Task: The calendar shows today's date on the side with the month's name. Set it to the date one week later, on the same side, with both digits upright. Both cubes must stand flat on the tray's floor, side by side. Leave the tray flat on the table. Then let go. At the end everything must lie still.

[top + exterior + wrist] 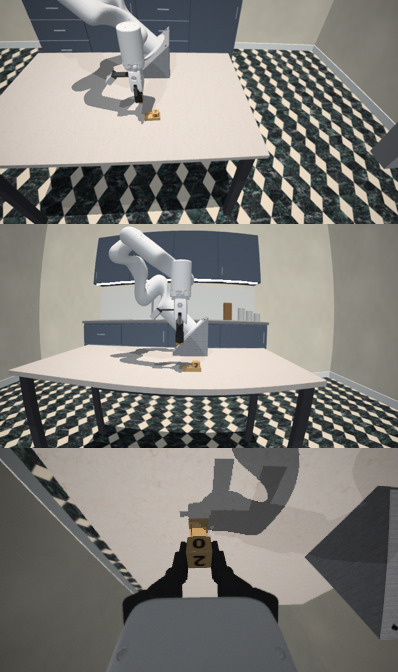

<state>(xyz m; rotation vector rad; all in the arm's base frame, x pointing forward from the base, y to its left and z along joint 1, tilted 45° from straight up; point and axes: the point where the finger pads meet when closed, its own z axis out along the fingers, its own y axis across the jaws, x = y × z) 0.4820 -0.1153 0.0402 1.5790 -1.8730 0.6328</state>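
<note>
The gripper (198, 560) hangs above the table (194, 117) with its jaws clamped on one wooden cube (198, 552). In the wrist view the cube sits right at the tips, a black finger (178, 568) pressed against each of its side faces, and the two faces turned to the camera carry an 0 and, below it, an upside-down 2. From the exterior view the cube shows only as a thin tan sliver below the dark fingers, well clear of the table top.

The tray (150, 117) rests flat on the table, below the gripper and off to one side of it, apart from the fingers. The second cube (196, 364) stands in the tray at one end, showing a 2 on the side facing the exterior camera; the other end of the tray beside it is unfilled. In the wrist view the tray (198, 526) appears just beyond the held cube, partly hidden by it.
</note>
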